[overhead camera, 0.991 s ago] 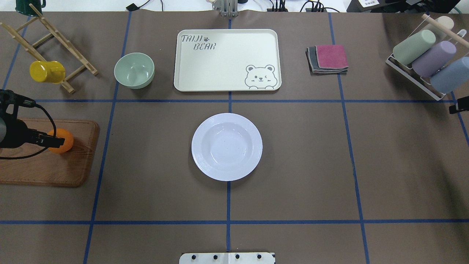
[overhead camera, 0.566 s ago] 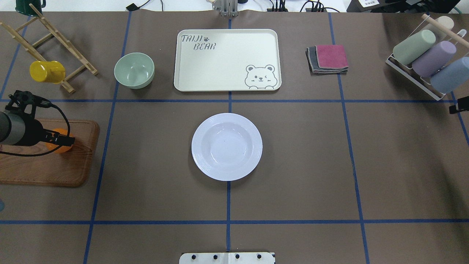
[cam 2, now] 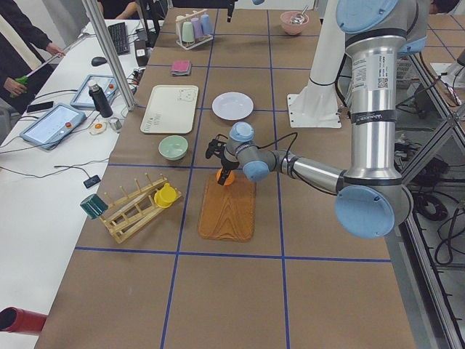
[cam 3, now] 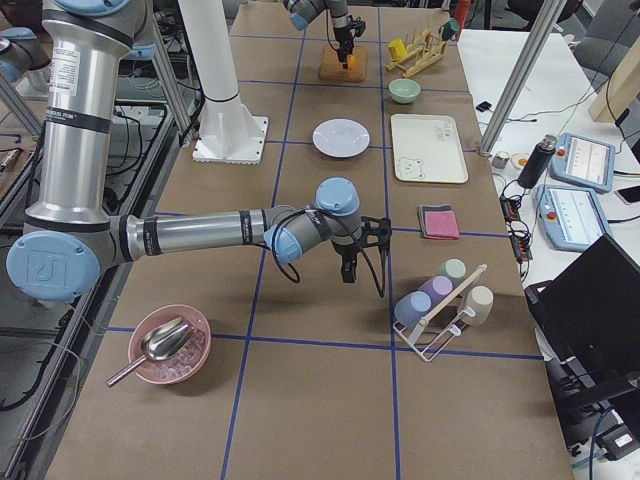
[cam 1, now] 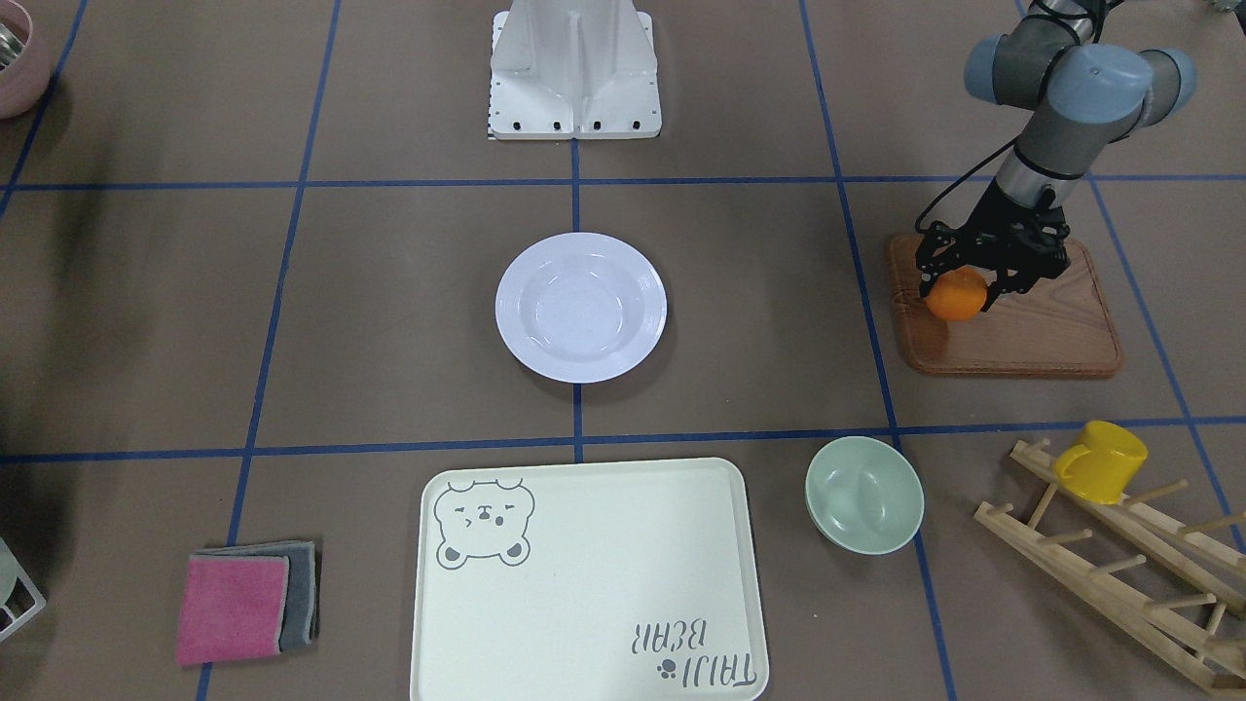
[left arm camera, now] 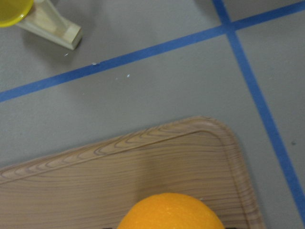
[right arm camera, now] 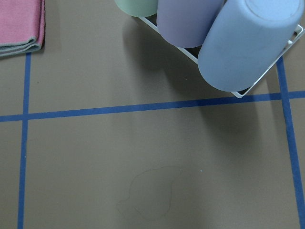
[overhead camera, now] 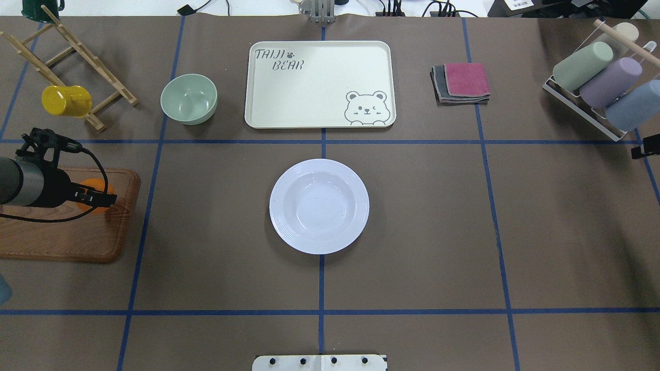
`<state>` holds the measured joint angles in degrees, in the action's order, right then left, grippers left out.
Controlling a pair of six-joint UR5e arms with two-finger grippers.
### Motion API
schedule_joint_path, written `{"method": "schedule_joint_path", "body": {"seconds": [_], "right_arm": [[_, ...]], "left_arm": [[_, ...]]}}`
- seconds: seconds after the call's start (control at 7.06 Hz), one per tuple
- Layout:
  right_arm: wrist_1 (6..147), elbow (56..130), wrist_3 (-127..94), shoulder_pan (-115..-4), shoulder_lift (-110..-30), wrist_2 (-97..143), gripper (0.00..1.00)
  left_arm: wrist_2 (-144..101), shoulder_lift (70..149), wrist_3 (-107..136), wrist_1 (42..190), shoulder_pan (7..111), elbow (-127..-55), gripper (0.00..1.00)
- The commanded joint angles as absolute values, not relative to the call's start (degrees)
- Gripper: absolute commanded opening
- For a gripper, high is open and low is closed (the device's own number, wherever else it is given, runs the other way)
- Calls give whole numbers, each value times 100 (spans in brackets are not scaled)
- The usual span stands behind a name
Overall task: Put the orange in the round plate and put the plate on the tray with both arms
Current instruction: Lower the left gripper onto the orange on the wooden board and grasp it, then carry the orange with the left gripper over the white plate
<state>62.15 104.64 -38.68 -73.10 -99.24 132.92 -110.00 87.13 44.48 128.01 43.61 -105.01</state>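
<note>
Left jaws clamping orange [cam 1: 956, 297] over wooden board [cam 1: 1032, 336], frame left; right jaws, I cannot tell. I'm judging best: lifting clear, carrying level to round plate [cam 1: 580, 307] at centre, releasing low.

Left gripper [overhead camera: 105, 198] over the wooden board [overhead camera: 62, 237], orange [overhead camera: 94, 184] at its fingers [overhead camera: 97, 198].
The arm comes in from the counter's [overhead camera: 412, 232] left edge, and the black fingers cross the orange, hiding part of it. The round plate [overhead camera: 319, 206] lies at the counter's centre, well apart from the board; the tray [overhead camera: 319, 82] lies beyond the plate, with a pale-green bowl [overhead camera: 188, 99] just to its left.
</note>
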Motion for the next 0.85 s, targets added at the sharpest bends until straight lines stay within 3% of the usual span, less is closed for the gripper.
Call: {"method": "schedule_joint_path", "body": {"seconds": [0.0,0.42,0.71], "right_arm": [[6101,10450,-3893,-7304,-9862,13324,100],[5269,10441,-5355,-7173,-9730,13351,100],[4634,10424,-6656,-6848,-9511,13298,100]], "left_arm": [[-11171,9967,5259,11487,4359,-10793,0],[-10323,12420,6806,9215,3274,-10471,0],[-9673,13573,7626,9245,2710,-9149,0]]}}
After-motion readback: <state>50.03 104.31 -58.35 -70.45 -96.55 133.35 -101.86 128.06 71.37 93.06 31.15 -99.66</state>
